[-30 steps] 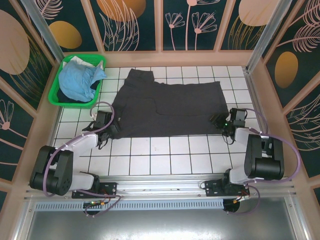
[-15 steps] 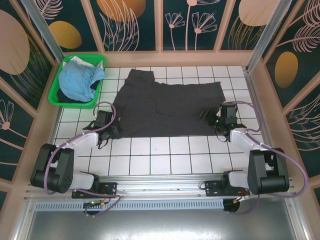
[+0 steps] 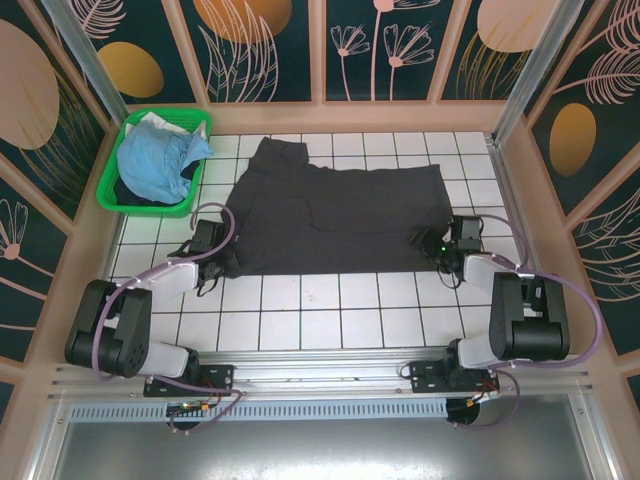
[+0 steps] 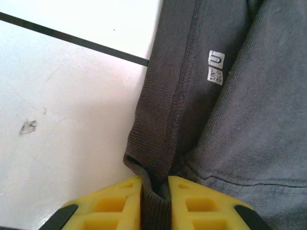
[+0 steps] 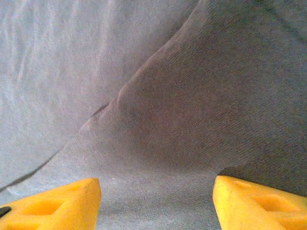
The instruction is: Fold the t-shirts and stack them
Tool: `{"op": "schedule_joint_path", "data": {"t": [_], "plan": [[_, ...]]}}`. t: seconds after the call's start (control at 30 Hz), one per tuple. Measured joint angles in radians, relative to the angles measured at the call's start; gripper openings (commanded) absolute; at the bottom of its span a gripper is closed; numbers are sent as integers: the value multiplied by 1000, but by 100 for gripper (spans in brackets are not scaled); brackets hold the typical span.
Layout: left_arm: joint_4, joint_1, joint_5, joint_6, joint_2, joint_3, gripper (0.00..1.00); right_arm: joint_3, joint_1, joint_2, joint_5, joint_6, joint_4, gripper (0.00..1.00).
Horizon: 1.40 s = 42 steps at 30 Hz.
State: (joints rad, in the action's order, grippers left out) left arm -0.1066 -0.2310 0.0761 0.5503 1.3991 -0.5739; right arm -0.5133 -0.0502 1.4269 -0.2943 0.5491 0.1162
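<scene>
— Gripping anything, the left gripper [image 4: 154, 186]?
— Yes, jaws pinched on a ribbed edge of the charcoal t-shirt [image 3: 330, 215], near-left corner. Shirt lies flat mid-table, long axis side to side
— And the right gripper [image 5: 156, 191]?
— Jaws wide apart, cloth directly beneath, near-right corner. Nothing held yet

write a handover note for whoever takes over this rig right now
Left claw: shut on the ribbed edge of the dark grey t-shirt, at its near left corner.
Right claw: open over the same shirt's near right corner, gripping nothing.
Light blue t-shirt: crumpled in the green basket, far left.
Done: grey shirt spread on the tiled table.
Left: fold it, fold the blue one, stack both.
</scene>
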Motion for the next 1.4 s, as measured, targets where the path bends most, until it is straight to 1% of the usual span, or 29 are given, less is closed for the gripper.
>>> {"op": "schedule_joint_path", "data": {"t": [0.07,0.13,0.33,0.5,0.53,0.6,0.67,0.7,0.83,0.9,0.93,0.97,1.0,1.03,1.13,1.2,1.3,1.33,1.4], "plan": [[-10,-3,10,-1,-21,-1,10,26,-37,-5,-43,10,50,64],[-30,-6,19,-1,-26,-10,8,34,-53,-5,-62,11,71,64],[-80,-8,56,0,-20,-50,9,49,-87,-11,-99,10,91,65],[-131,-12,127,6,-20,-60,15,68,-108,-47,-90,7,73,65],[-143,-12,141,8,-20,-61,17,71,-109,-55,-89,7,69,65],[-172,-11,182,11,-14,-70,34,75,-112,-66,-68,6,60,65],[-199,-6,226,21,0,-89,43,82,-117,-75,-55,6,60,65],[-209,-4,240,21,5,-97,49,85,-117,-81,-49,5,58,65],[-229,-3,277,22,3,-117,54,89,-119,-111,-27,-1,37,65],[-238,-3,274,22,-13,-121,54,90,-119,-129,-20,-2,31,65],[-238,-3,266,21,-27,-121,53,92,-119,-142,-19,-2,26,65],[-237,-3,251,22,-42,-121,48,93,-118,-154,-17,-1,24,65],[-231,-3,218,22,-62,-120,46,94,-114,-169,-16,-1,21,65],[-212,-2,161,18,-84,-117,46,95,-108,-183,-16,-1,19,65],[-108,-14,-11,21,-129,-92,51,95,-63,-209,-42,10,35,65],[-43,-45,-92,35,-136,-71,53,94,-4,-211,-51,19,57,66],[39,-87,-180,56,-117,-41,55,73,93,-177,-60,32,78,66],[63,-92,-200,62,-103,-30,56,62,111,-158,-68,34,88,66],[90,-93,-208,72,-75,-8,62,48,119,-119,-69,34,100,67]]}}
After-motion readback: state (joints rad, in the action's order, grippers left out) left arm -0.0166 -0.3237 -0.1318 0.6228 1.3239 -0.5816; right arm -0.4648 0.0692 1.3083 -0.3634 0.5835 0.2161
